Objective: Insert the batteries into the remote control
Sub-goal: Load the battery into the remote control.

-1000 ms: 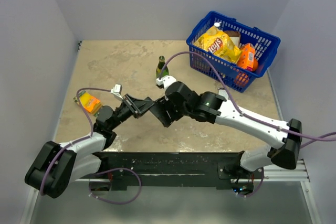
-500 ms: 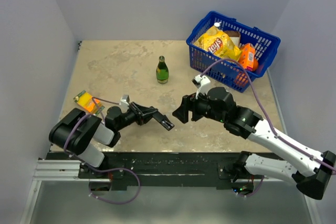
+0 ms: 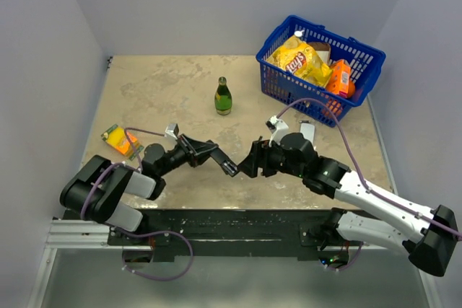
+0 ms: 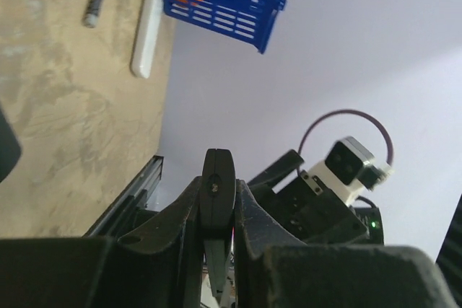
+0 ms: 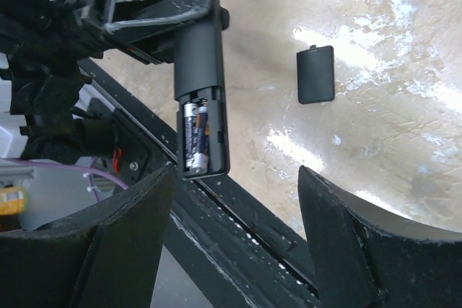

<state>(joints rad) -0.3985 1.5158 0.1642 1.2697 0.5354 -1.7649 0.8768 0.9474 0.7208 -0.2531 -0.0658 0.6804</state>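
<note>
1. From above: the left claw (image 3: 209,155) is clamped on the remote control (image 3: 228,168) and holds it over the desk (image 3: 166,88). The remote's free end points at the right claw (image 3: 247,164), which hangs just beside that end with its jaws apart and nothing in them. A green bottle (image 3: 223,97) stands well beyond the remote, and a blue basket (image 3: 361,52) of snacks is farther off to the remote's right. I can't pick out any battery from up here; the compartment is too small and dark to read.

2. Left wrist view: the remote (image 4: 217,178) shows edge-on, pinched tight between the left claw's (image 4: 217,210) fingers. One loose battery (image 4: 94,6) lies on the desk well apart from the remote. A flat white device (image 4: 146,32) lies about as far away. The compartment faces away here.

3. Right wrist view: the remote (image 5: 198,70) shows its open back. Two batteries are seated in the bay at its free end. The back cover (image 5: 316,73) lies on the desk off to the remote's right, apart from it. The right claw (image 5: 237,185) is spread wide around this view and empty.

4. My reading: about halfway. Two cells are in, and the loose one is still on the desk. The cover may need refitting. The slot beside the first cell isn't bare; the second cell fills it.
</note>
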